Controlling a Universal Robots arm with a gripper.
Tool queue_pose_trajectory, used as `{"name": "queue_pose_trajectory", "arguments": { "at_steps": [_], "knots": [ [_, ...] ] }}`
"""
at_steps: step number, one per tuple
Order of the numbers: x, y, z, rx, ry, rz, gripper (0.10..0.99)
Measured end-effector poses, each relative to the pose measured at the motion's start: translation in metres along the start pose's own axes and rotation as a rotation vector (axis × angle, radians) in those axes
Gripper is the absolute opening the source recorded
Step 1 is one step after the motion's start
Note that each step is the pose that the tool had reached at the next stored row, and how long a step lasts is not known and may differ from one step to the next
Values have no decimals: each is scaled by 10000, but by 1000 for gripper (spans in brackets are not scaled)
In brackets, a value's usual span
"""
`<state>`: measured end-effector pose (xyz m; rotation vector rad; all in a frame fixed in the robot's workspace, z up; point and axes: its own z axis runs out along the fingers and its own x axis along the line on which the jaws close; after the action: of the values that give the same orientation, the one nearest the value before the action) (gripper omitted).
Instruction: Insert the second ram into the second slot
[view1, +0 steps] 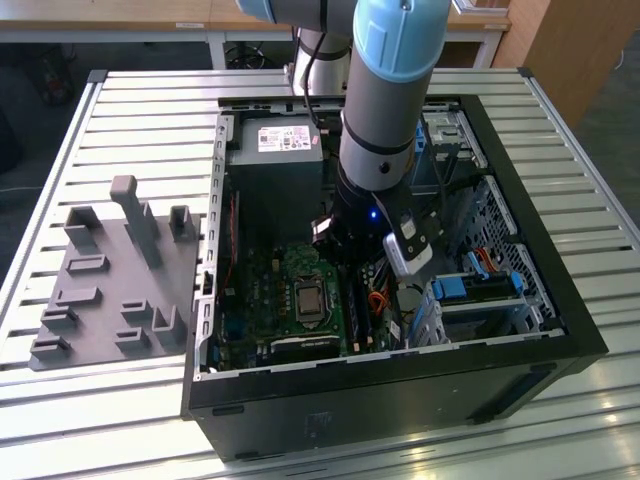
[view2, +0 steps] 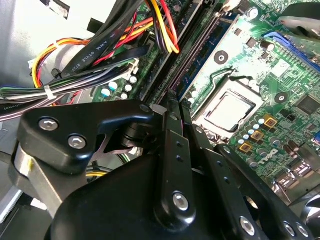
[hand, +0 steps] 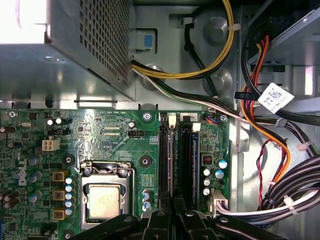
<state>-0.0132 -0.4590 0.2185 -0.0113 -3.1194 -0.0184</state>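
Work sits inside the open computer case (view1: 400, 395). It lies on the slatted desk (view1: 120, 100) with the motherboard (view1: 255, 300) facing up, which I judge is so the arm (view1: 385, 90) can come at it from above. In the exterior view the arm reaches down into the case at three o'clock of the CPU socket (view1: 308, 298), right over the memory slots (view1: 357, 312). The power supply (view1: 275, 160) lies at twelve o'clock of the socket. A grey fixture tray (view1: 100, 245) rests on the desk at nine o'clock of the case, close beside it.

In the second wrist view you see the claw (view2: 174, 106) close to the board and lined up with the long memory slots. The second ram (view2: 212, 45) stands on edge in the slot bank just beside the CPU socket, dark-blue face showing, and its near end runs in under the claw. I judge the alignment deliberate, since the stick can only go down straight along its slot. You cannot tell whether the claw is open, closed or clamped on the stick, because its own linkages cover the spot. A cable bundle (view2: 75, 65) lies beyond the slots, apart from the claw.

In the first wrist view the claw sits in line with a thin strip among the memory slots. You cannot tell how deep the stick is seated.
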Motion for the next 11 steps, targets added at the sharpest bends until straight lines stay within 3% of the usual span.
{"name": "queue_pose_trajectory", "arguments": {
  "at_steps": [11],
  "knots": [
    [-6, 0, 8, -1, 2, 14, 137]
  ]
}}
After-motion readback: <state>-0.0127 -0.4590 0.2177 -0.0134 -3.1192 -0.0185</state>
